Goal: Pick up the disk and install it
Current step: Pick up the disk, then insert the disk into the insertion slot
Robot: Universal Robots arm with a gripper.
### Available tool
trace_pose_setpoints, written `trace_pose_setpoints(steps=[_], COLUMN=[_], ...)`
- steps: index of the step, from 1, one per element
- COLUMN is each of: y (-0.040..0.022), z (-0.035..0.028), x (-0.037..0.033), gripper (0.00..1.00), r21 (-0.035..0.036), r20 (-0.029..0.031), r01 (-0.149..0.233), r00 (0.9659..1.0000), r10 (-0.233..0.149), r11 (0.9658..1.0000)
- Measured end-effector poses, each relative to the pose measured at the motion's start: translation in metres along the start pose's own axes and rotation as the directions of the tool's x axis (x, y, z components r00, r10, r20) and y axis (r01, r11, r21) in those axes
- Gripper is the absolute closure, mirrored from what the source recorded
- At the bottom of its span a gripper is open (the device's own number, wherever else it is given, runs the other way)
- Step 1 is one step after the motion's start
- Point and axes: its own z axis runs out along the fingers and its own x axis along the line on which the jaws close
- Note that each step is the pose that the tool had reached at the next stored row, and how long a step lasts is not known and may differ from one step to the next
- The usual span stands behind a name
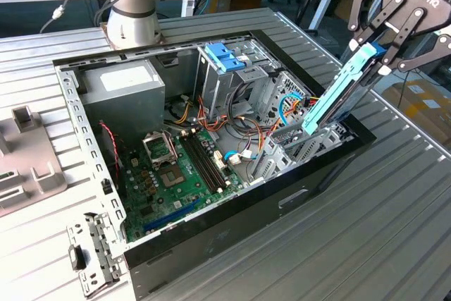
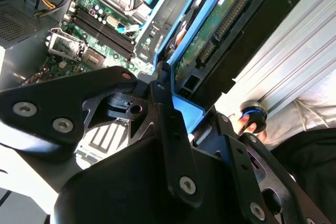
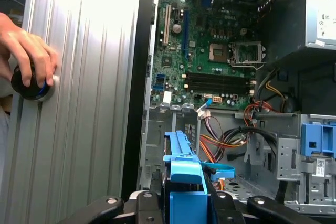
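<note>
Blue-trimmed dark disk (image 1: pixel 338 93) (edge-on, tilted) in the hand (image 1: pixel 382 53) over the case (image 1: pixel 282 206)

the disk (image 1: pixel 337 95) is showing edge-on in the exterior view as a dark slab with light-blue trim. it is leaning steeply, its upper end tipping toward the exterior view's right. the gripper (image 1: pixel 378 53) is clamping that upper end, while the lower end is reaching down inside the open computer case (image 1: pixel 211 241), near its wall on the exterior view's right. in the second wrist view the disk (image 2: pixel 212 30) is baring a green circuit board and a black connector strip. in the first wrist view the disk (image 3: pixel 184 165) is facing the camera edge-on, blue trim foremost.
</note>
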Motion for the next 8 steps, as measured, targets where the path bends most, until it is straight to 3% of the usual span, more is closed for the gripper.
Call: trace_pose_setpoints(steps=[1, 5, 8], y=[-0.0028, -0.003, 0.0033], z=[-0.0003, -0.0003, 0.0005], x=[0.0001, 0.0002, -0.0002], gripper=[0.63, 0.63, 0.63], r21=[-0.0044, -0.0051, -0.0047], r20=[0.0001, 0.0003, 0.0008], r01=[0.0, 0.0, -0.005], r00=[1.0, 1.0, 1.0], r10=[0.0, 0.0, 0.005], r11=[1.0, 1.0, 1.0])
